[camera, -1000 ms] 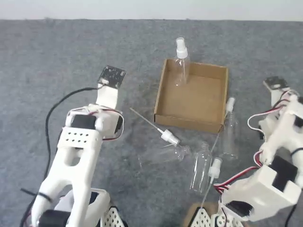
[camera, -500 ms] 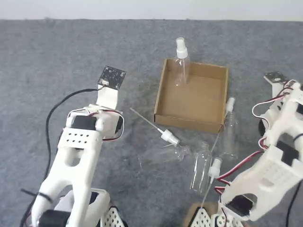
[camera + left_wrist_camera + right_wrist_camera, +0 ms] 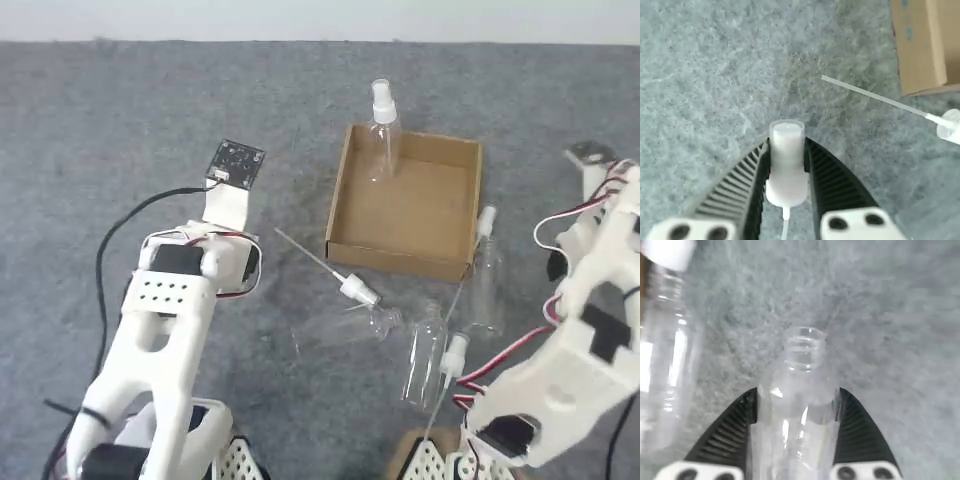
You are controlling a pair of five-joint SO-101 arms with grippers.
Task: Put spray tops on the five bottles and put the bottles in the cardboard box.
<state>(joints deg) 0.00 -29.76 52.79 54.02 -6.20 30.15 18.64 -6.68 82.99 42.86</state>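
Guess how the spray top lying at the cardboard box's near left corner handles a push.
That spray top looks small and light, so it probably skids or pivots easily. Its long thin dip tube likely flexes and may snag on the carpet.

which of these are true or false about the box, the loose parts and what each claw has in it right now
1. The left claw is shut on a spray top. True.
2. The right claw holds a bottle with its top already on. False: its neck is open, with no top on it.
3. The cardboard box holds five bottles. False: one capped bottle stands in it.
4. A loose top with a long tube lies on the table outside the box. True.
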